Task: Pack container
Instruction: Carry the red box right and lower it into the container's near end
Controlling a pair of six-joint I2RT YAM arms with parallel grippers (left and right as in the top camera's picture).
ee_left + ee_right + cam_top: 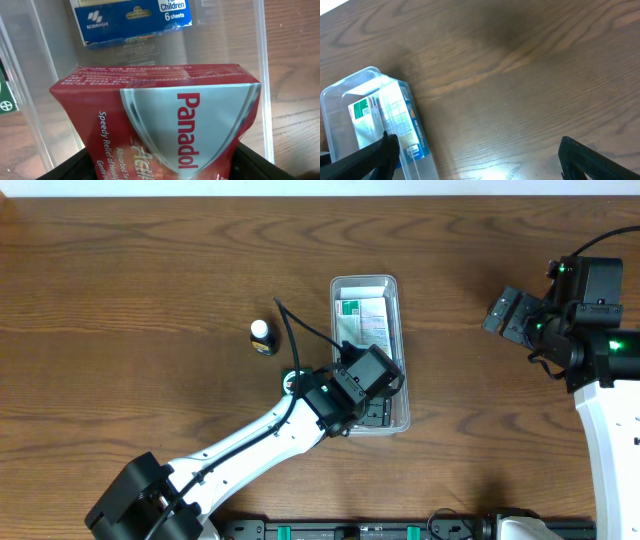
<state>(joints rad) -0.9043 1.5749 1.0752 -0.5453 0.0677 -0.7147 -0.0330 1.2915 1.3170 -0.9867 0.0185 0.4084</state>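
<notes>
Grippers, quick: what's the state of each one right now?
Left gripper: closed on the Panadol box, at the container.
Right gripper: open, holding nothing.

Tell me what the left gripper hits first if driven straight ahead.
The red Panadol carton held by the left gripper would probably meet the clear plastic tub floor first, short of the blue-and-white box; depth unclear.

One container [396,285]; three boxes [165,125] [130,20]; one bottle [262,336].
</notes>
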